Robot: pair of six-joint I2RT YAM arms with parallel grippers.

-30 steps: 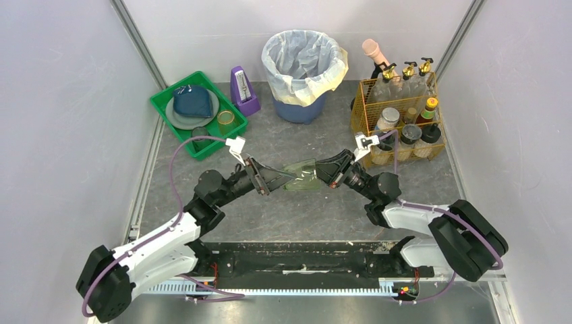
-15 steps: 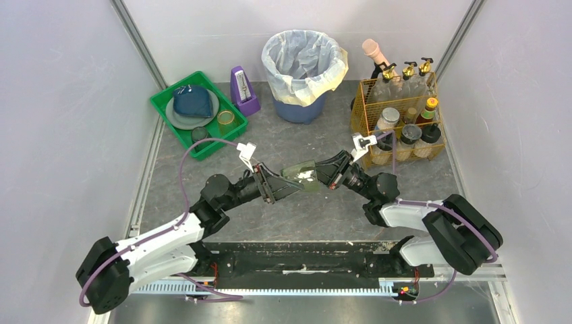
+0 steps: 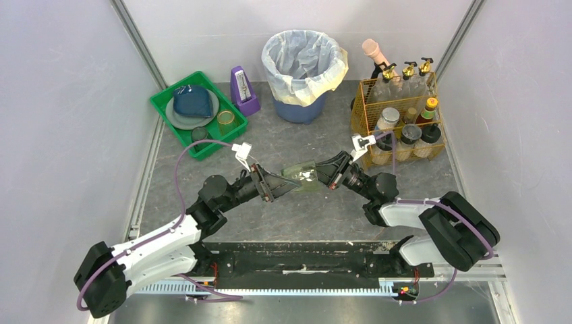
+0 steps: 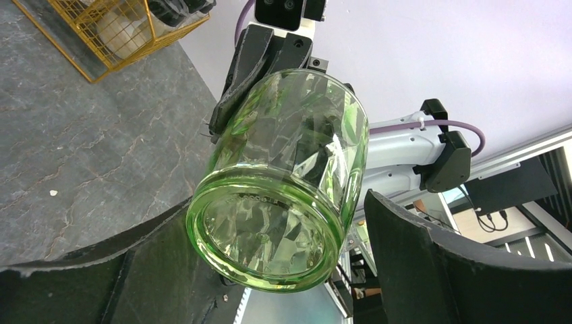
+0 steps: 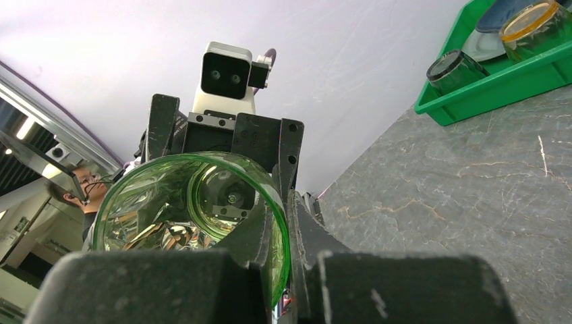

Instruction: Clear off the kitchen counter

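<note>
Green jar (image 3: 301, 176) hangs over my worktop (image 3: 303, 210): right tool (image 3: 324, 174) pinches its rim, left tool (image 3: 288, 185) gapes around its base.

Kitchen clear-up, mid-handover: the near side of the green glass jar (image 5: 168, 196) lay hidden behind the right end effector (image 5: 297, 270) in the right wrist view, where the frame's corner cut off the green tray (image 5: 499, 81). The left wrist view clipped the wire basket (image 4: 115, 34) at the top and the left end effector (image 4: 283, 223) at the bottom. From above, labels on the bottles (image 3: 405, 74) in the basket were too small to read.
</note>
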